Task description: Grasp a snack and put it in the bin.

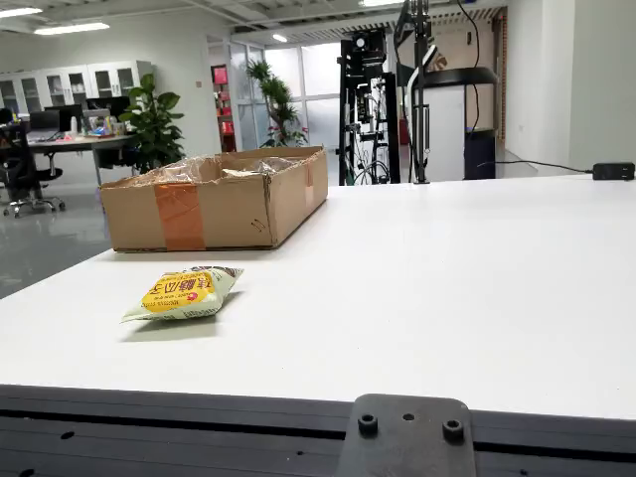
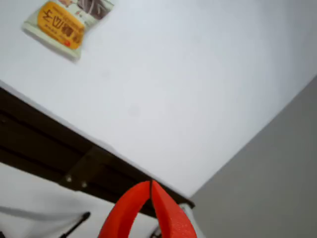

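Note:
A snack packet point(image 1: 186, 293), pale green with a yellow and orange label, lies flat on the white table point(image 1: 447, 288) in the view from the side, in front of the cardboard bin point(image 1: 214, 199). The same snack packet point(image 2: 67, 22) sits at the top left of the view that rides on the gripper. My gripper point(image 2: 150, 184) shows there as two red fingers point(image 2: 168, 218) whose tips meet, with nothing between them. It hangs high over the table's near edge, well away from the packet. The gripper is out of the side view.
The open cardboard bin, taped in orange, stands at the table's far left in the side view. A dark table edge rail point(image 2: 74, 153) crosses the gripper view. A black mount plate point(image 1: 407, 437) sits at the front edge. Equipment racks point(image 1: 373, 99) stand behind the table.

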You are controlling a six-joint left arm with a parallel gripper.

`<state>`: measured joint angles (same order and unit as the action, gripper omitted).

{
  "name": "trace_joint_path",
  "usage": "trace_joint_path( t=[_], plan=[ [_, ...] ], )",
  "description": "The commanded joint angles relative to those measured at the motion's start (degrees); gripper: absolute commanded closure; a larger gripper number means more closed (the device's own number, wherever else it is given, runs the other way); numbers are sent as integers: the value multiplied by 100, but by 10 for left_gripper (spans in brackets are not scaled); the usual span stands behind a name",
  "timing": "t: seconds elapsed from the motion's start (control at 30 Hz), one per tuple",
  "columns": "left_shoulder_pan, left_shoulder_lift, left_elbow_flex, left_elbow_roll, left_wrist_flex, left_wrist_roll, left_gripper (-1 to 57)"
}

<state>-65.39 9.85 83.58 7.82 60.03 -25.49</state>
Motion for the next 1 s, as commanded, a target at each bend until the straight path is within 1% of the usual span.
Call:
trace_joint_path(
  t=[0.03,0.83,1.0],
  plan=[
    [6,0,0,0,-6,73,562],
    [84,0,0,0,-78,185,562],
    [93,0,0,-9,-76,191,539]
  ],
)
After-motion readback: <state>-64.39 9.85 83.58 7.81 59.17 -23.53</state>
